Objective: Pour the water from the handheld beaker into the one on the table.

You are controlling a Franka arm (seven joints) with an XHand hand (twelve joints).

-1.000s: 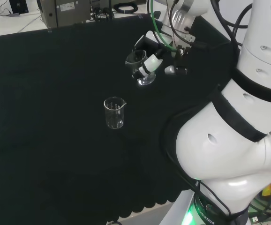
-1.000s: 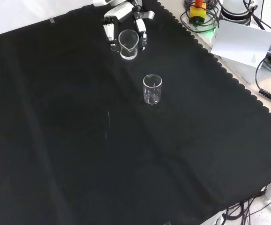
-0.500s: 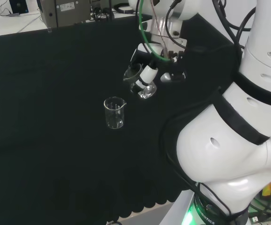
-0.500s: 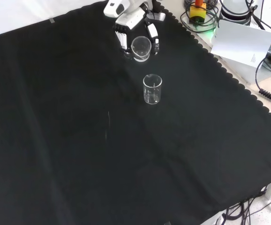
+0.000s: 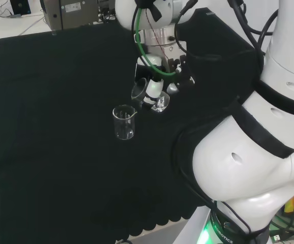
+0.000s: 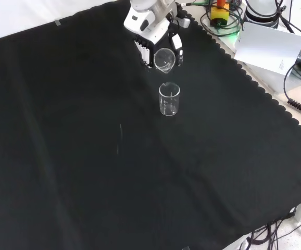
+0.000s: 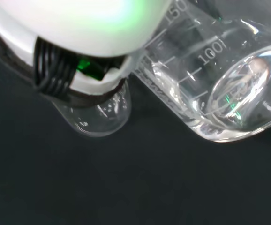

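The white arm reaches out over the table. Its hand (image 6: 153, 32) hangs low, fingers (image 6: 177, 42) curled in a grasp.

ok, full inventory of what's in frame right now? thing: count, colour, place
Held beaker: one, clear glass, tilted in the hand, mouth toward the standing beaker; just above it in the front view, to its right in the head view.
Standing beaker: one, clear glass, upright on the cloth, apart from the held one; no contents that I can make out.
Cloth: one, black, covers the bench, scalloped edge at the front view's right.
White sheet: one, off the cloth at the front view's upper right, among cables.
Equipment box: one, grey, beyond the cloth's far edge in the head view.
Arm links: white, at the head view's right.
Hand: one, black and white, fingers curled round the held beaker.
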